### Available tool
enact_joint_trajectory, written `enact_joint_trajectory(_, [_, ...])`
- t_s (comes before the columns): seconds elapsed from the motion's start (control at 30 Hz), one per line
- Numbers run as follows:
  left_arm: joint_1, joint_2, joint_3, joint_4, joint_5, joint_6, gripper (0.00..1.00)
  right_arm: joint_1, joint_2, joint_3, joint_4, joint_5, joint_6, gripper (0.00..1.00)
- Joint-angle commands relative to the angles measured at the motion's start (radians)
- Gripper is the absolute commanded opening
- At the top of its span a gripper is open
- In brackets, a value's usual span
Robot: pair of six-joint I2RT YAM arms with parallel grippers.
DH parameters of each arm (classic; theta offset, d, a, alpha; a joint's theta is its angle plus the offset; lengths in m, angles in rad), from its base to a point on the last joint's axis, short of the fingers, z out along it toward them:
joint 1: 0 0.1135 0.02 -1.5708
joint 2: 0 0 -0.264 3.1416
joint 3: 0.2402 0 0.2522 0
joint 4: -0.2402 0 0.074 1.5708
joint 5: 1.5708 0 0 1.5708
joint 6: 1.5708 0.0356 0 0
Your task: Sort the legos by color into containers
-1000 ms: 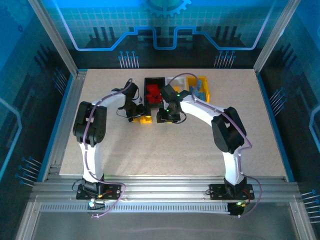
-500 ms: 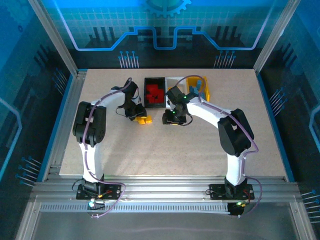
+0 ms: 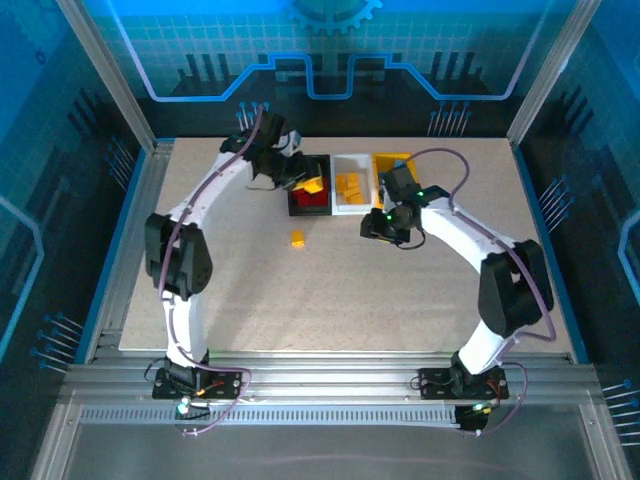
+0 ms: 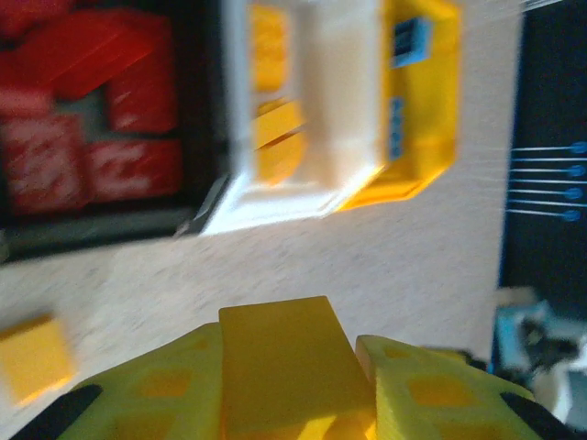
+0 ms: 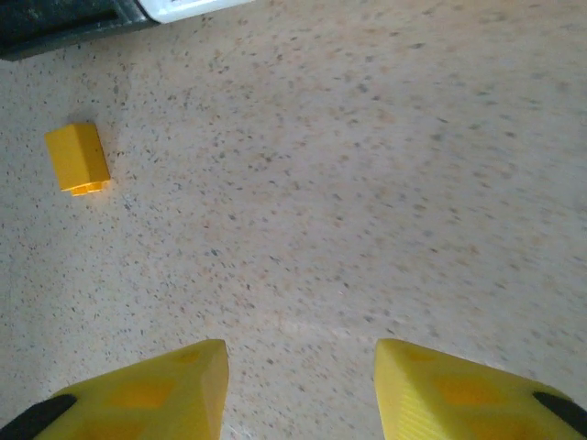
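The table is pale and speckled. Near its far edge three bins stand side by side, their long sides running away from me. The black bin on the left holds red bricks. The white bin in the middle holds yellow bricks. The yellow bin on the right holds blue bricks.

My left fingers hang over the black bin, pinching a smooth yellow held brick whose long axis runs out along the fingers toward the bins. My right fingers are spread over bare table near the yellow bin, with nothing between them.

A loose brick, yellow with a sloped face, lies on the table in front of the black bin. In the right wrist view its long axis runs up the frame, slightly tilted.
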Motion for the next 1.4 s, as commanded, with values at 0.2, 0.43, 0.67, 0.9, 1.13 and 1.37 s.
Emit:
enact_joint_trajectory(0.2, [-0.059, 0.430, 0.517, 0.060, 0.033, -0.188, 0.42, -0.014, -0.172, -0.085, -0.070, -0.018, -0.029, 0.47])
enact_joint_trajectory(0.43, [-0.051, 0.440, 0.548, 0.054, 0.028, -0.185, 0.73, 0.051, -0.103, 0.021, -0.109, 0.020, -0.090, 0.48])
enact_joint_trajectory(0.67, [0.031, 0.018, 0.147, -0.066, -0.136, 0.015, 0.84, 0.236, 0.244, 0.349, -0.189, 0.085, -0.150, 0.51])
enact_joint_trajectory(0.9, [0.274, -0.506, -0.442, -0.099, -0.204, 0.073, 0.93, 0.348, 0.653, 0.837, -0.337, 0.137, -0.171, 0.58])
enact_joint_trajectory(1.13, [0.332, -0.784, -0.760, -0.103, -0.206, 0.049, 0.99, 0.385, 0.902, 1.156, -0.494, 0.274, -0.153, 0.59])
enact_joint_trajectory(1.37, [0.331, -0.888, -0.880, -0.091, -0.224, 0.032, 0.99, 0.380, 0.939, 1.160, -0.450, 0.339, -0.151, 0.59])
